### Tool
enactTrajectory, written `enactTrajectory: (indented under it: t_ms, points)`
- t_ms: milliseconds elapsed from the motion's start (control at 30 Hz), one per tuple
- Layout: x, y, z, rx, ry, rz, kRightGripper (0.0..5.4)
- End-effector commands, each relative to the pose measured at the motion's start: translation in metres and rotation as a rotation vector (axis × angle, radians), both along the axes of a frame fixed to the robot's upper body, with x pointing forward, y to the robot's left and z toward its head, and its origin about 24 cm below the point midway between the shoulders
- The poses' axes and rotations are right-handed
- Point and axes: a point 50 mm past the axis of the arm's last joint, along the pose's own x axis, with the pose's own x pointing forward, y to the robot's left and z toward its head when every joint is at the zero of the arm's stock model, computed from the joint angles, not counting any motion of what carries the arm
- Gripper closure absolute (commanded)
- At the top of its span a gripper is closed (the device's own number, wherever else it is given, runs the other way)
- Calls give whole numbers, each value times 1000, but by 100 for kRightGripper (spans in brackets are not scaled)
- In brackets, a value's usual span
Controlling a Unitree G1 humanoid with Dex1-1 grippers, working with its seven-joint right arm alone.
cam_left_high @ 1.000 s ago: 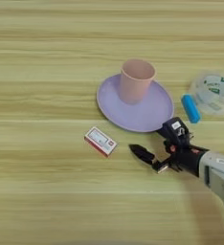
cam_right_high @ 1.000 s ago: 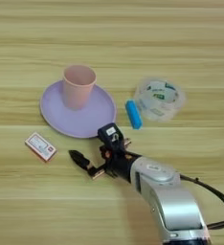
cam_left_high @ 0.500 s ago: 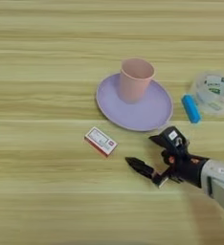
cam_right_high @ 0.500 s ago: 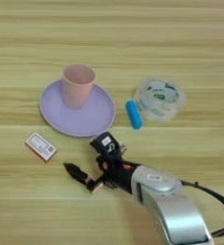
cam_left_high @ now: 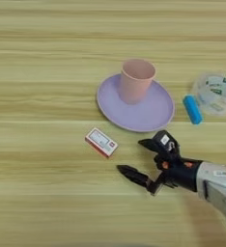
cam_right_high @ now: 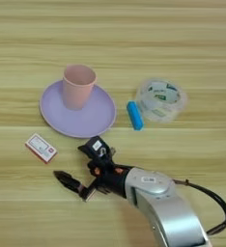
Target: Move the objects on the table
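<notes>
Your right tool [cam_left_high: 140, 161] hangs low over the counter [cam_left_high: 42, 202] with its two black fingers spread wide and nothing between them. One finger [cam_left_high: 133, 174] stretches out ahead and to the near side; the other [cam_left_high: 148, 144] sits higher, close to the rim of the lilac plate [cam_left_high: 148, 113].

The red-edged white packet [cam_left_high: 101, 142] lies flat just ahead of the tool, off to its far-left, apart from both fingers and near the plate's edge without touching it. The pink cup [cam_left_high: 135, 79] stands upright on the plate, beyond the tool. Behind the tool and to its far side lie a blue capsule-shaped piece [cam_left_high: 192, 109] and a roll of clear tape.

The packet looks like the likeliest target. Since it is thin and flat, you probably want the fingers to straddle its short sides and come down almost to the wood before closing. Keep the upper finger clear of the plate's rim, or you may nudge the plate and cup.
</notes>
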Motion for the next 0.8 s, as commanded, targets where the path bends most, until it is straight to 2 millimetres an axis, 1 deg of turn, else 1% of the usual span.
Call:
enactTrajectory:
  t_ms: [33, 200, 467, 633, 800]
  points:
    - [12, 11, 20, -2, -125, 66, 4]
    - [17, 21, 15, 11, -112, 71, 4]
    - [32, 34, 12, 37, -119, -27, 4]
    - [32, 43, 5, 21, -107, -23, 4]
    - [30, 47, 2, 20, -100, -3, 4]
